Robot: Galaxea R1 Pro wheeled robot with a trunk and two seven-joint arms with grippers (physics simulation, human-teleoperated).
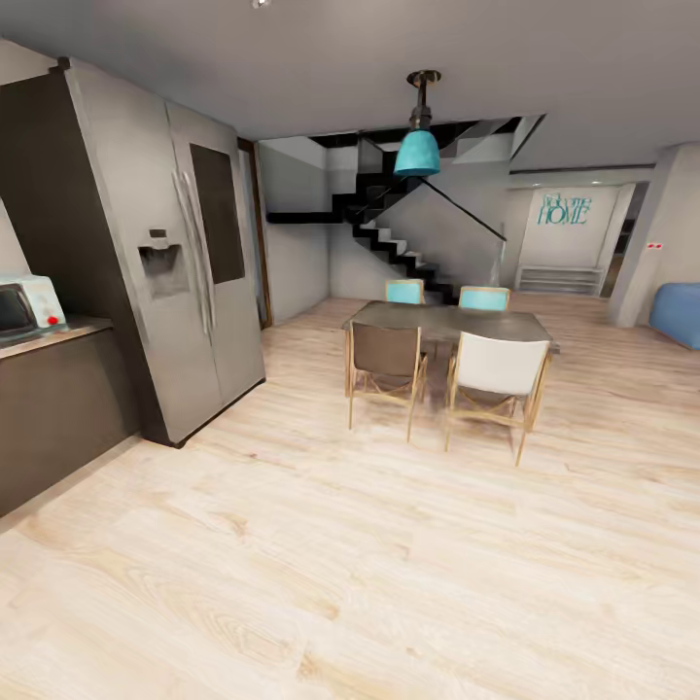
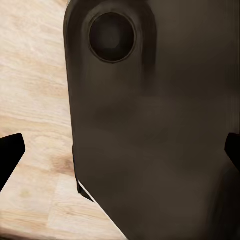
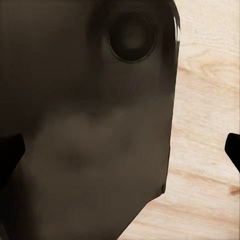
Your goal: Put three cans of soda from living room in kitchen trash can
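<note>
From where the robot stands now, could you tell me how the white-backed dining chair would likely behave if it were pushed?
The white-backed chair has thin wooden legs and a slim frame, so it is probably light. On the smooth wood floor it would likely slide easily. A push high on its back might tip it.

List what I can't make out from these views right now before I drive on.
- Microwave, head view: cut off by the left edge.
- Blue sofa, head view: cut off by the right edge.
- Floor ahead of the left gripper, left wrist view: hidden by a dark robot body panel.
- Right wrist view: same panel hides the floor.
</note>
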